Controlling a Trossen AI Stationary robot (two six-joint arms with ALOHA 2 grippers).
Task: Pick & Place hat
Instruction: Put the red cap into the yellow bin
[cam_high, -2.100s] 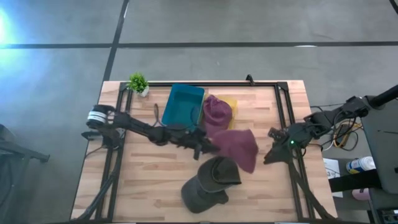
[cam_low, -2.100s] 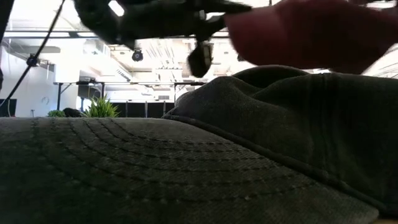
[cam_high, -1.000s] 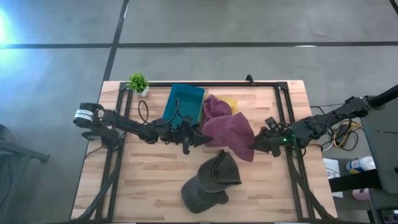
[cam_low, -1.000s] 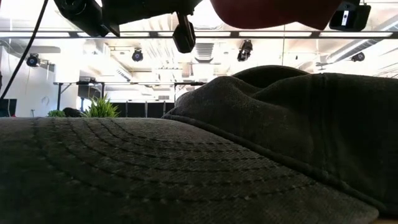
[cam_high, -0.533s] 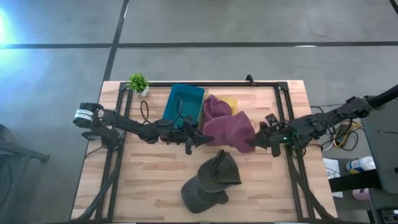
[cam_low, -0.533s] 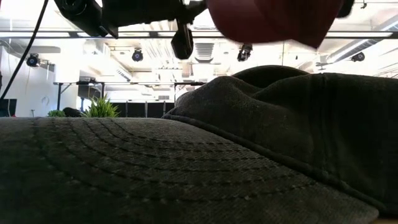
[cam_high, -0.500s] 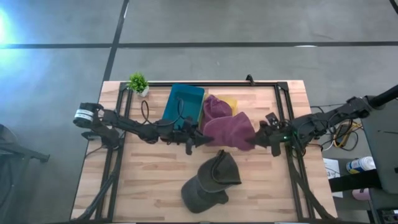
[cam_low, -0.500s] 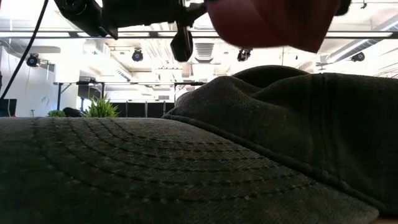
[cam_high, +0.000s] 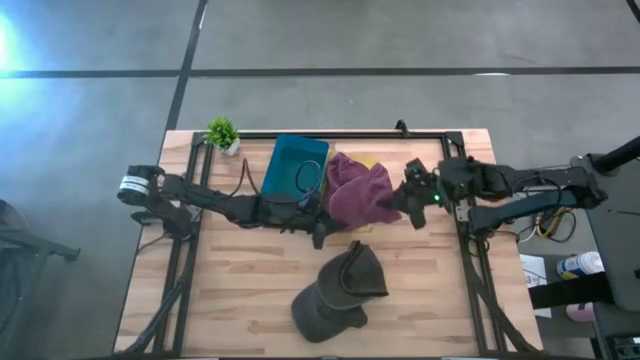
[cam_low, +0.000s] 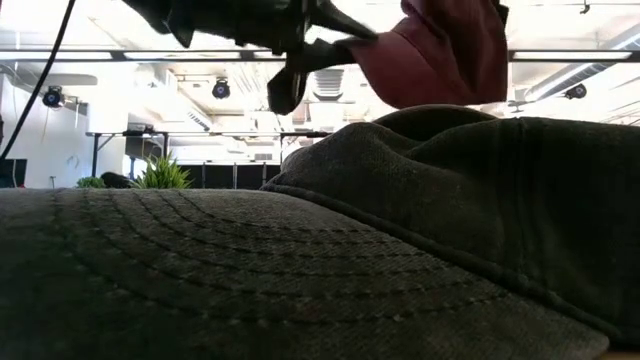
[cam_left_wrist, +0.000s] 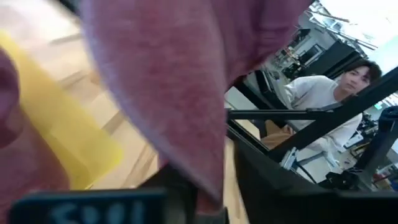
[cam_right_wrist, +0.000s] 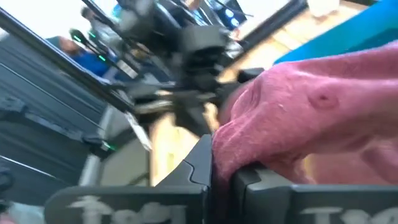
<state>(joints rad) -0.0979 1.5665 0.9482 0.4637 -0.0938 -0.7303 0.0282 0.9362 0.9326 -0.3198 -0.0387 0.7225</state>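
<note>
While your right tool (cam_high: 396, 204) is clamped shut on the edge of the maroon hat (cam_high: 358, 194), the fabric bunches between its dark fingers (cam_right_wrist: 200, 167) in the right wrist view. You can see the hat raised above the counter (cam_high: 240, 290), hanging over the yellow item (cam_high: 368, 163) and close beside the teal bin (cam_high: 295, 167) near the far side. From the level camera the same maroon cloth (cam_low: 440, 50) hangs high, above the crown of the dark cap.

Your left tool (cam_high: 318, 229) sits just at the opposite side of the maroon hat, over the middle of the counter. Its jaws are slightly open and opening; the left wrist camera is filled with maroon fabric (cam_left_wrist: 168, 87) lying across its front, with the yellow item (cam_left_wrist: 68, 146) and bare wood behind.

Moving outward, you have a dark cap (cam_high: 338, 292) resting on the near part of the counter, well apart from both tools, its brim and crown filling most of the level view (cam_low: 300, 270). A small green plant (cam_high: 222, 133) stands at the far left corner. Black frame rails (cam_high: 456, 190) run along the counter's edges.

Beyond the counter, a person in a light top (cam_left_wrist: 320, 102) shows in the left wrist view.
</note>
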